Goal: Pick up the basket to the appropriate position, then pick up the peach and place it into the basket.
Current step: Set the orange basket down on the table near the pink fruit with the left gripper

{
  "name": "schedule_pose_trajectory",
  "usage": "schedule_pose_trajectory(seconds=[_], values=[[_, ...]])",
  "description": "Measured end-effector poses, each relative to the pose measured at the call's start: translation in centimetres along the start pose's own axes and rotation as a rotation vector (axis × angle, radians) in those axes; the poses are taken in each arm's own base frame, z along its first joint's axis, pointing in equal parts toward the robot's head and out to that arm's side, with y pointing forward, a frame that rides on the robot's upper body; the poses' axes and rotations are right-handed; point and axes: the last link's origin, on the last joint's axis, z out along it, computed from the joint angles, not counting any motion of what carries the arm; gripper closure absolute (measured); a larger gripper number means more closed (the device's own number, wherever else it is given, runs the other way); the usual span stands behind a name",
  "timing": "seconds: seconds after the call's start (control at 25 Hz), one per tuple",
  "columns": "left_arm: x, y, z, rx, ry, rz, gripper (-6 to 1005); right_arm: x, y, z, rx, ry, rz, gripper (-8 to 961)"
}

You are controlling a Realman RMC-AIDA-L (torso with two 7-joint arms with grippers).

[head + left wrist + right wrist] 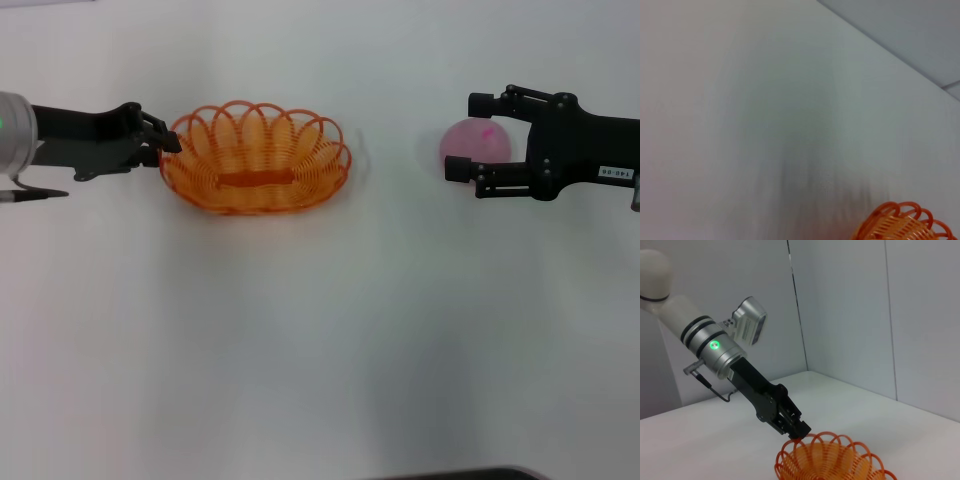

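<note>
1. Basket [256, 160] of orange wire coils sits upright on the white table [320, 340], toward the robot's left side, its scalloped rim facing up and its flat orange base strip showing through the middle.
2. At the basket's left end, the left gripper [170, 141] is opening its fingertips to let go of the rim; from the right wrist view [801, 432] the black fingers are at the top of a wire loop.
3. Well apart from the basket, on the robot's right side of the table, lies the pale pink peach [476, 145].
4. Over the peach is the right gripper [470, 135], its fingers spread wide, one over the far side of the fruit and one over the near side; I cannot tell if they touch it.
</note>
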Motion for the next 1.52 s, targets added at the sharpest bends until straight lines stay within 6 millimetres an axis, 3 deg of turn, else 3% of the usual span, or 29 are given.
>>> schedule_pose_trajectory(seconds=[0.16, 0.4, 0.6, 0.8, 1.04, 1.32, 1.52], values=[[0.0, -0.4, -0.2, 0.006, -0.006, -0.011, 788, 0.0, 0.0, 0.0, -0.002, 0.000, 0.000, 7], [-0.1, -1.1, -0.8, 0.024, -0.038, -0.002, 554, -0.2, 0.0, 0.2, -0.008, -0.001, 0.001, 7], [-0.3, -1.4, -1.1, 0.034, -0.057, 0.010, 448, -0.4, -0.1, 0.4, -0.014, -0.001, -0.004, 6], [-0.2, -1.6, -1.5, 0.021, -0.050, 0.044, 239, -0.5, -0.1, 0.6, -0.018, -0.003, 0.001, 6], [-0.2, -1.7, -1.9, -0.002, -0.037, 0.167, 113, -0.4, -0.3, 0.6, -0.002, -0.003, 0.013, 7], [-1.1, -0.8, -1.5, -0.081, -0.043, 0.420, 113, -0.8, -0.6, 0.8, 0.002, -0.006, 0.087, 6], [-1.8, 0.1, -2.4, -0.198, 0.002, 0.620, 113, -1.1, -0.7, 0.9, 0.004, -0.016, 0.129, 7]])
